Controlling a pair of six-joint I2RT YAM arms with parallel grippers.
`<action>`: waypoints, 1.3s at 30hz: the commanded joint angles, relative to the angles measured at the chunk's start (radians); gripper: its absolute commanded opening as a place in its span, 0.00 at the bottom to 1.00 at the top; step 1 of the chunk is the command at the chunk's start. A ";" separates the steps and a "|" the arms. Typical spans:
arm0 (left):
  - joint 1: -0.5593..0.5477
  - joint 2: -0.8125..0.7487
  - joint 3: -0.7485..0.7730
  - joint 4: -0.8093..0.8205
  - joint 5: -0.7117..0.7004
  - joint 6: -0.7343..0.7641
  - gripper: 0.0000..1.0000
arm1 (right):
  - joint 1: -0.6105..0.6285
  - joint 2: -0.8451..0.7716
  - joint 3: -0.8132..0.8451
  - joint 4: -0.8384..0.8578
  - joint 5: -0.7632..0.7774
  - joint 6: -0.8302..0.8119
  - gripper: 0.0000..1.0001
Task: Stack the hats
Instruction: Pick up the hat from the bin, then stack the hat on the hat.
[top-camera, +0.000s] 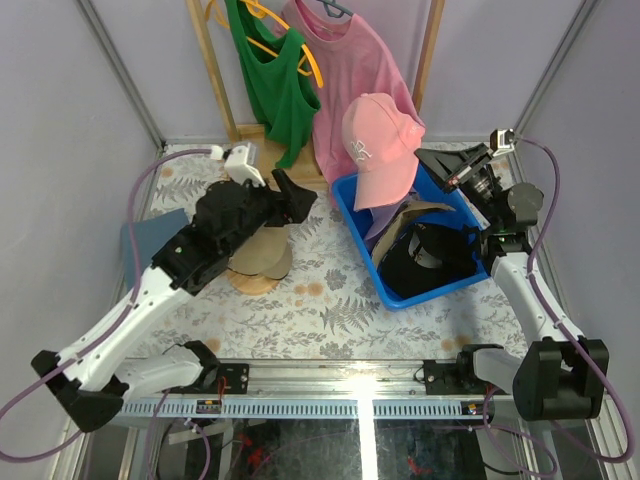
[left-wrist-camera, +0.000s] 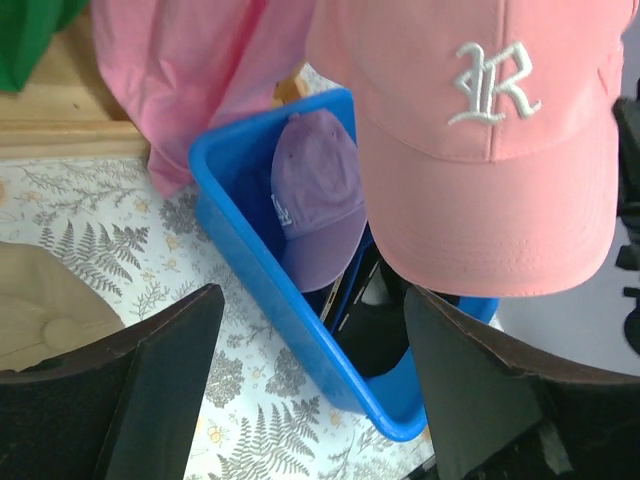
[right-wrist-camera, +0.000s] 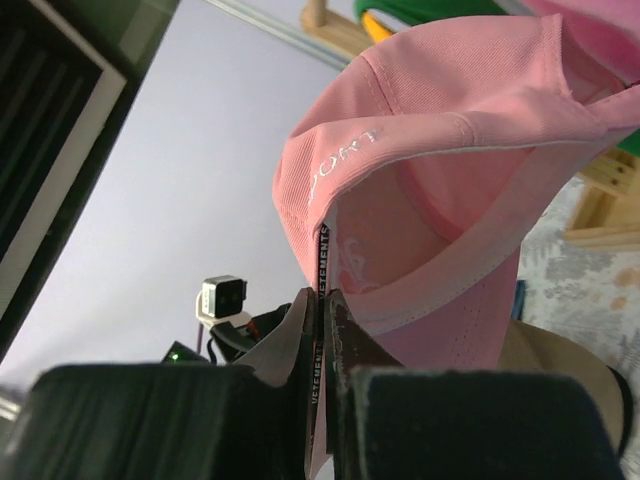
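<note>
My right gripper (top-camera: 428, 157) (right-wrist-camera: 322, 297) is shut on the back edge of a pink hat (top-camera: 378, 140) (left-wrist-camera: 480, 150) (right-wrist-camera: 450, 150), which hangs in the air above the blue bin (top-camera: 360, 245) (left-wrist-camera: 270, 290). Inside the bin lie a lavender hat (left-wrist-camera: 315, 195) (top-camera: 378, 222), a black hat (top-camera: 425, 262) and part of a tan brim (top-camera: 418, 211). A tan hat (top-camera: 262, 255) (left-wrist-camera: 40, 300) sits on a round wooden stand (top-camera: 250, 283) left of the bin. My left gripper (top-camera: 298, 200) (left-wrist-camera: 310, 340) hovers open and empty between the tan hat and the bin, facing the pink hat.
At the back, a pink T-shirt (top-camera: 350, 70) and a green tank top (top-camera: 270, 80) hang on a wooden rack (top-camera: 205, 60). A flat grey-blue item (top-camera: 150, 238) lies at the table's left, partly under my left arm. Metal frame posts stand at the corners.
</note>
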 joint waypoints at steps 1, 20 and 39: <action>-0.003 -0.084 -0.026 0.070 -0.118 -0.046 0.74 | -0.004 -0.002 0.051 0.231 -0.072 0.142 0.00; -0.001 -0.349 -0.194 0.363 0.212 -0.267 0.84 | 0.320 -0.082 0.148 0.442 0.023 0.318 0.00; 0.000 -0.484 -0.366 0.701 0.435 -0.425 0.87 | 0.626 -0.021 0.131 0.466 0.161 0.189 0.00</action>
